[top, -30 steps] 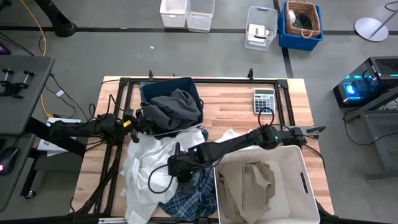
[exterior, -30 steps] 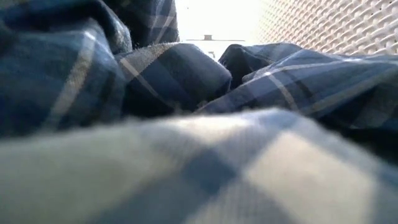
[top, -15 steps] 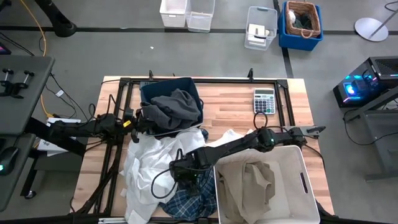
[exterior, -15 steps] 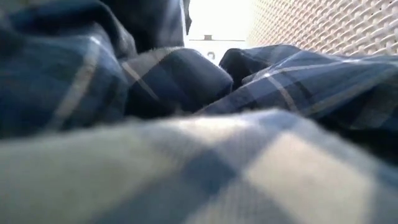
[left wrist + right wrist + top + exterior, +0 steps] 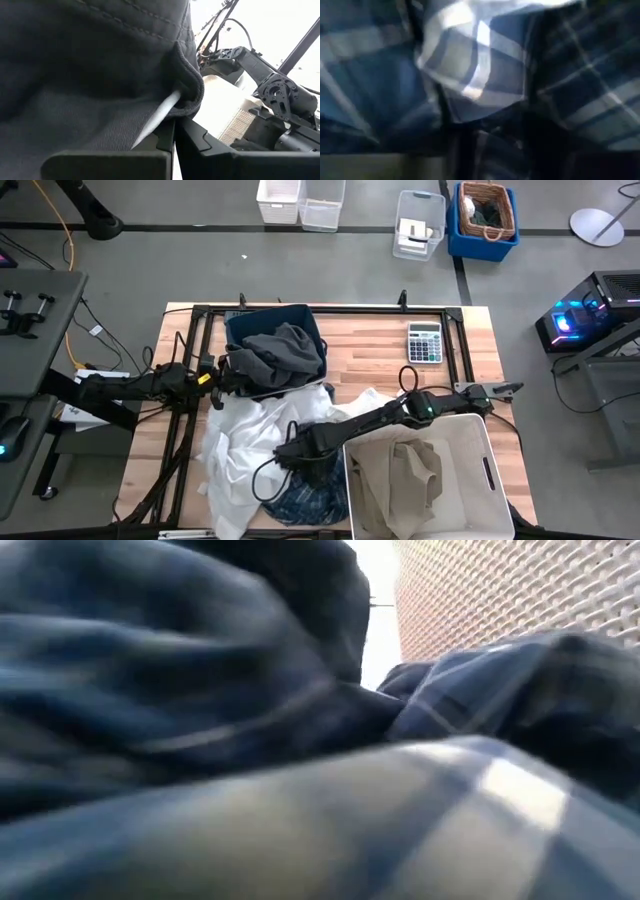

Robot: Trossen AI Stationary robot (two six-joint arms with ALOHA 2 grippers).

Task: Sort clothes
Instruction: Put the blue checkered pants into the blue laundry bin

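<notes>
Right gripper [image 5: 312, 467], fingers buried in cloth so its grip cannot be told, presses into the crumpled blue-white plaid shirt [image 5: 305, 498] lying between white shirts [image 5: 235, 465] and the large white plastic bin [image 5: 480, 480].

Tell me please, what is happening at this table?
A two-armed robot is sorting clothes. The right gripper is down on the plaid shirt, beside the white bin that holds a beige piece. The left gripper waits at the blue bin with the grey piece. White shirts lie between.
</notes>
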